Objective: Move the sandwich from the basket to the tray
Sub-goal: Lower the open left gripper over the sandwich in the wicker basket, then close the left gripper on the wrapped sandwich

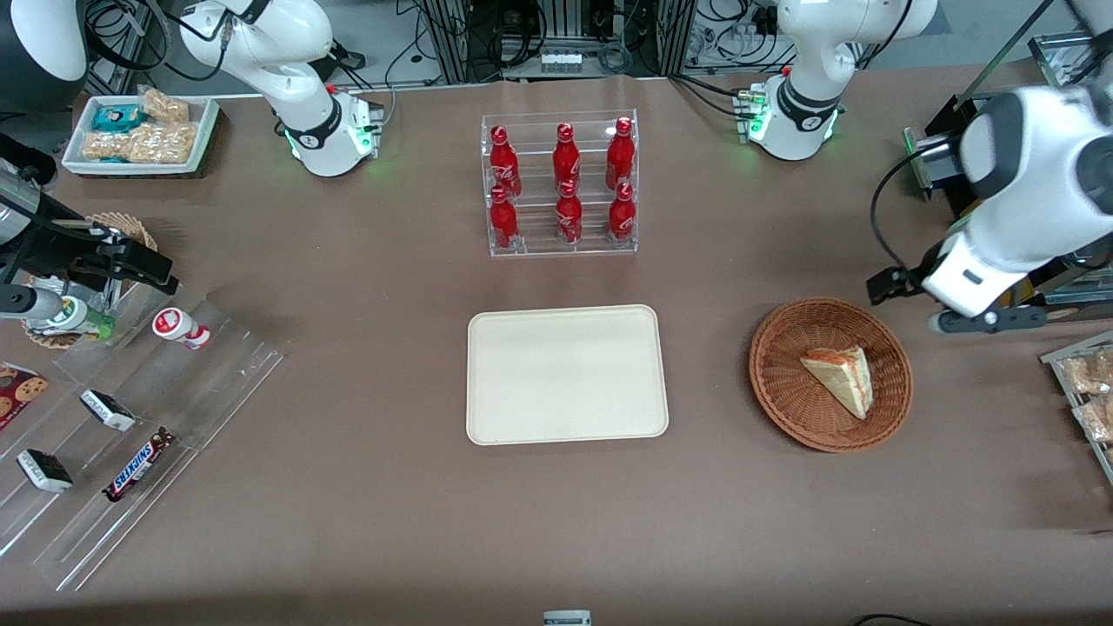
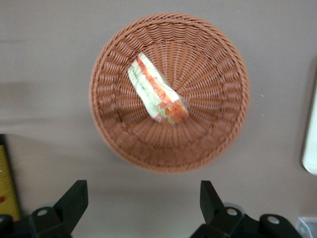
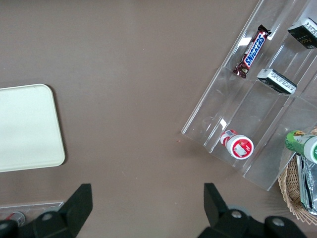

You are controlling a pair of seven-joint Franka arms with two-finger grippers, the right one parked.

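Sandwich wedge of pale bread [image 1: 841, 377] lies in the round brown wicker basket [image 1: 783, 393], at three o'clock from the cream rectangular tray [image 1: 567, 374], while the left gripper [image 2: 143, 201], fingers apart, hovers above, likely needing descent to grasp.

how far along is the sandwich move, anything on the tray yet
Nothing is done yet: the sandwich lies in the basket and the tray is bare. The gripper hangs open above the table beside the basket, holding nothing. Left to do: descend, grasp, carry and set it on the tray.
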